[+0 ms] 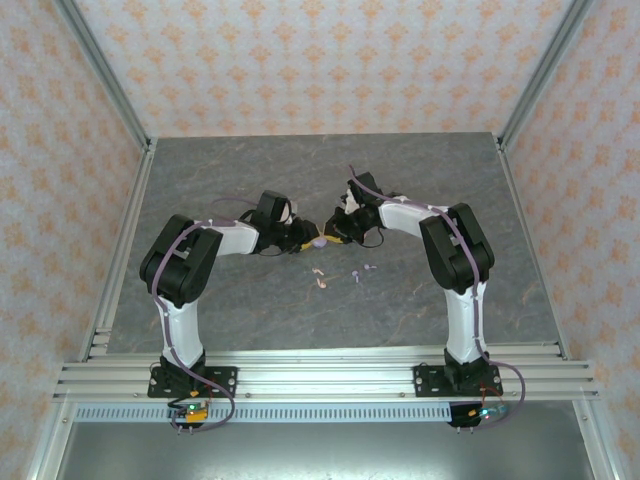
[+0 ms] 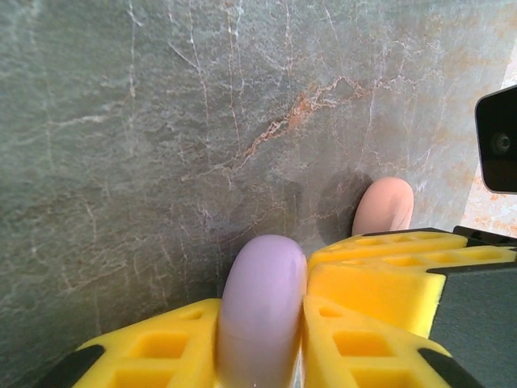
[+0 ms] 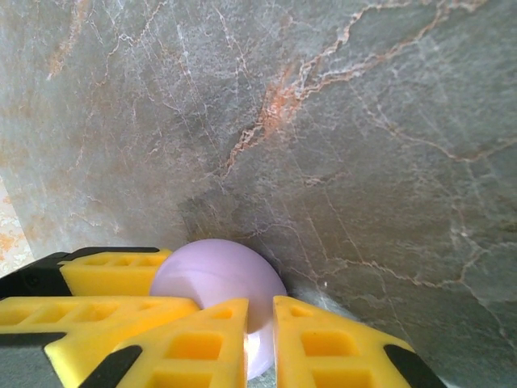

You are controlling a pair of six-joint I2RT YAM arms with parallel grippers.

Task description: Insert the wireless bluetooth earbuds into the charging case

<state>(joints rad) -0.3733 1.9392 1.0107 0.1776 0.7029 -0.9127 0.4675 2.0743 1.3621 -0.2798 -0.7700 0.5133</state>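
Marble surface (image 1: 250,170) holds loose earbuds (image 1: 320,275) at six o'clock of the lilac case (image 2: 258,275), clamped by left hand (image 2: 262,303), with right hand (image 3: 260,323) at it; rough pulling could flick it free.

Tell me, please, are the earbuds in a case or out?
Out: pink buds and lilac buds lie loose on the table, apart from the lilac case.

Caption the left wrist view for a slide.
Left end effector pinching the lilac case on edge, a pink case beyond it.
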